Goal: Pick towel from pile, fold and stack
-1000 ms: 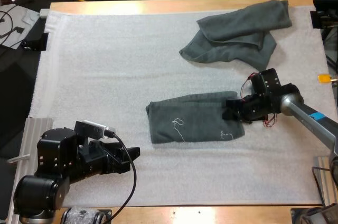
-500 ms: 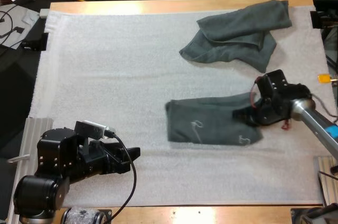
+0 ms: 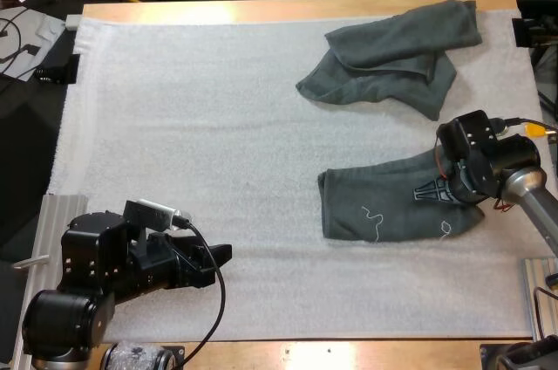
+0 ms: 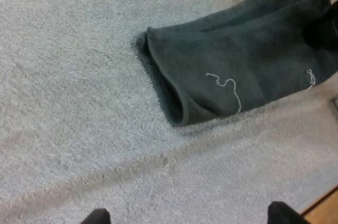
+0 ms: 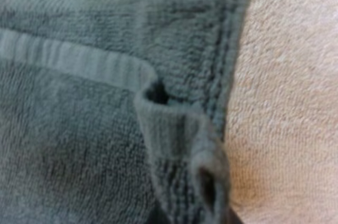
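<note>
The right pincer (image 3: 438, 191) is clenched on one end of the folded towel (image 3: 375, 204). The towel lies flat on the white mat (image 3: 192, 126) and stretches away from this pincer. Loose white threads (image 3: 373, 217) lie on the towel's top. The crumpled towel (image 3: 388, 60) lies beyond this pincer, apart from it. The left pincer (image 3: 220, 256) is released, well apart from both towels.
</note>
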Motion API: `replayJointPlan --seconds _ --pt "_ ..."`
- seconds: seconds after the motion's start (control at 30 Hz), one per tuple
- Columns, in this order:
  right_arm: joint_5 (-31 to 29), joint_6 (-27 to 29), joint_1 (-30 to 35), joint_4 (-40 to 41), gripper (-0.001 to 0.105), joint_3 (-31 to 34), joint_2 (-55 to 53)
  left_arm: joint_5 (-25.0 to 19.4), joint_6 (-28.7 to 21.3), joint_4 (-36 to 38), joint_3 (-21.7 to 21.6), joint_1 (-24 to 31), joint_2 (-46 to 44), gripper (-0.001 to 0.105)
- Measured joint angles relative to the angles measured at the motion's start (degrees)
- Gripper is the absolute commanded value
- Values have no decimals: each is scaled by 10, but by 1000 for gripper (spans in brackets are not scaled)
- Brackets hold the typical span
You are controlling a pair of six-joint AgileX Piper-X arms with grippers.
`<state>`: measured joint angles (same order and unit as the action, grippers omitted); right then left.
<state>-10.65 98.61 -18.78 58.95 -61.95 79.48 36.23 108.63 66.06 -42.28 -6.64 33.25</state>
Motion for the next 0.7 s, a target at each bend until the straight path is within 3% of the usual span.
replayJointPlan --seconds 0.17,0.4,0.5,0.53,0.7 --pt "51 -61 -37 -14 0 -3 2 6 0 2 0 0 0 58" --pt "163 -196 -123 -102 0 -3 51 15 0 3 0 0 0 59" --pt "180 -221 -135 -124 0 -3 64 17 0 3 0 0 0 59" --pt "208 -261 -148 -156 0 -3 90 17 0 3 0 0 0 59" --pt "210 -280 -150 -177 0 -3 102 17 0 3 0 0 0 59"
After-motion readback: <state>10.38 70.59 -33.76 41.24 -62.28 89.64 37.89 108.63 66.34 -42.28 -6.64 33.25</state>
